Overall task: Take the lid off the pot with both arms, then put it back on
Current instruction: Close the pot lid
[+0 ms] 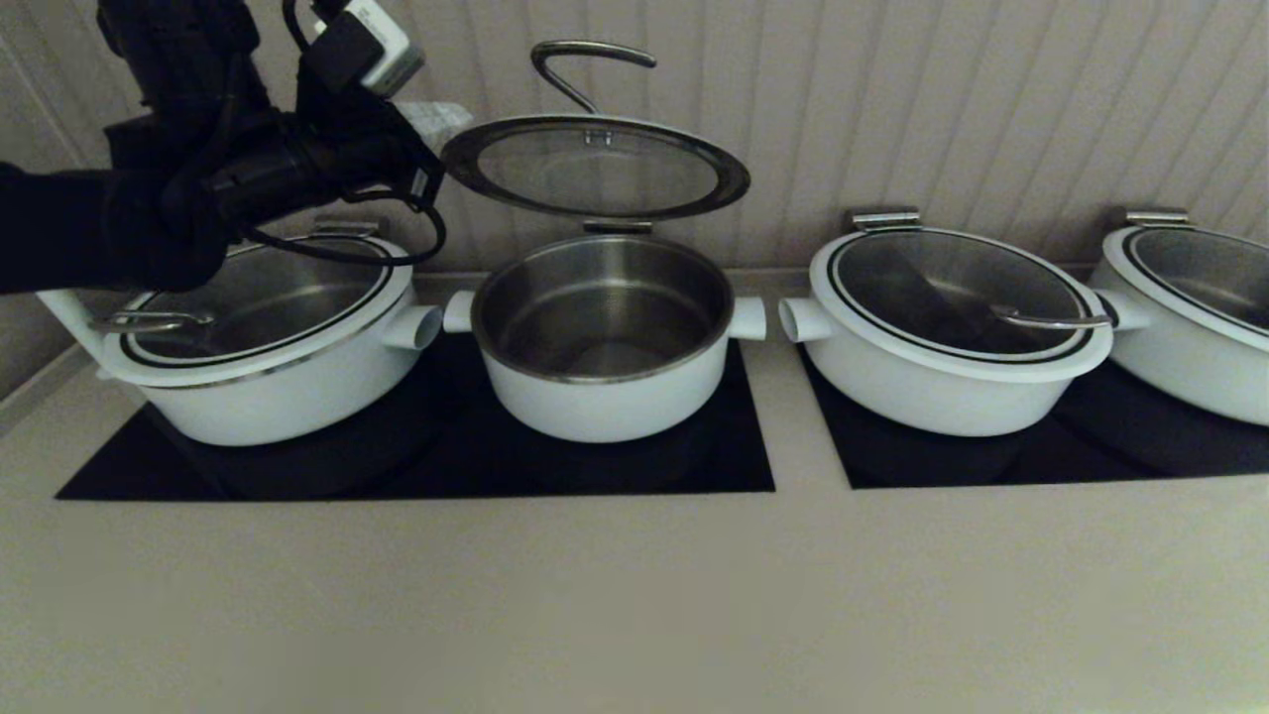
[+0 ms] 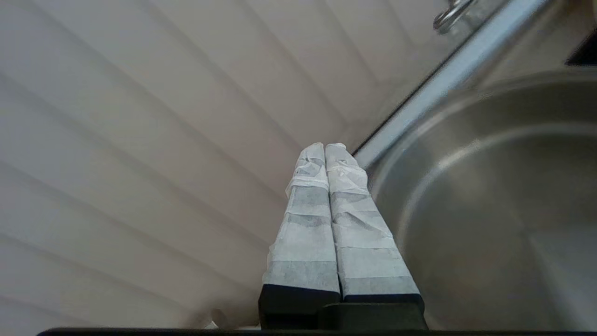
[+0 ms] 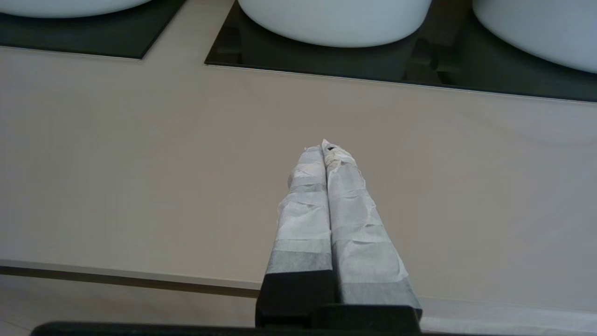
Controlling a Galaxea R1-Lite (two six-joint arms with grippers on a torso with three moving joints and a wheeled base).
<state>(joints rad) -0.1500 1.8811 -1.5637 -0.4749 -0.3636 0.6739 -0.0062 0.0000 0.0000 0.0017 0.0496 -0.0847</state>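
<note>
**Standing open: glass lid raised behind the deep white pot**

Resting tilted up above the back edge of the pot, the round glass lid with metal rim and curved steel handle (image 1: 595, 167) stands propped at the pot's rear hinge bracket, its handle pointing up toward the ribbed pale wall (image 1: 942, 99). The narrow, deep round white pot with steel interior and short stub handles (image 1: 603, 337) sits uncovered on a black glass cooktop panel (image 1: 416, 466) set into the beige desk (image 1: 634, 595).

The left end effector (image 2: 325, 148), on the black fabric-covered left arm (image 1: 149, 198), hangs near the lid's left edge, just above the wider white pot on the left (image 1: 268, 337). Its pale taped fingers (image 2: 303, 224) are pressed together with nothing between them; whether a tip touches the lid rim cannot be told.

The right end effector (image 3: 324, 147) is low over the bare front of the desk, well apart from the pots, fingers likewise closed on nothing.

Two more wide white lidded pots (image 1: 952, 327) stand to the right on a second black panel (image 1: 1041, 446).
</note>
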